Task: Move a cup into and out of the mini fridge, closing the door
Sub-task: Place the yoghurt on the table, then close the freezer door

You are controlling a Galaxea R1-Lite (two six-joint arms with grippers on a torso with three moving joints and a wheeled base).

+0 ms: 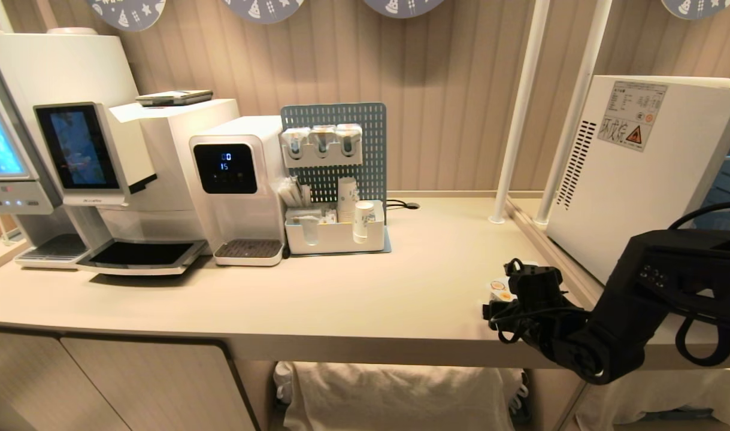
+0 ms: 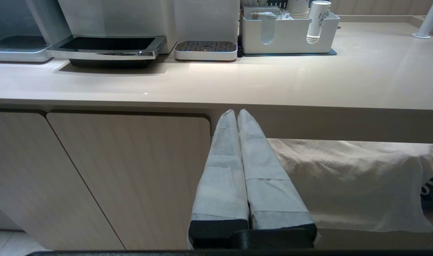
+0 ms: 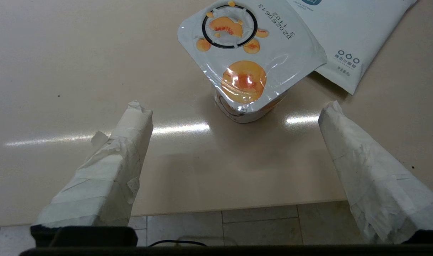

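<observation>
Just ahead of the spread right claw [image 3: 234,110], the cup [image 3: 244,74] stands upright on the counter [image 3: 77,71], untouched; a white pouch [image 3: 347,39] lies beyond. Left claw [image 2: 236,113]: clenched, empty, below the counter edge.

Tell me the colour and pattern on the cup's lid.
The cup has a white foil lid printed with orange peach slices and a black ring; the right wrist view shows it best.
</observation>
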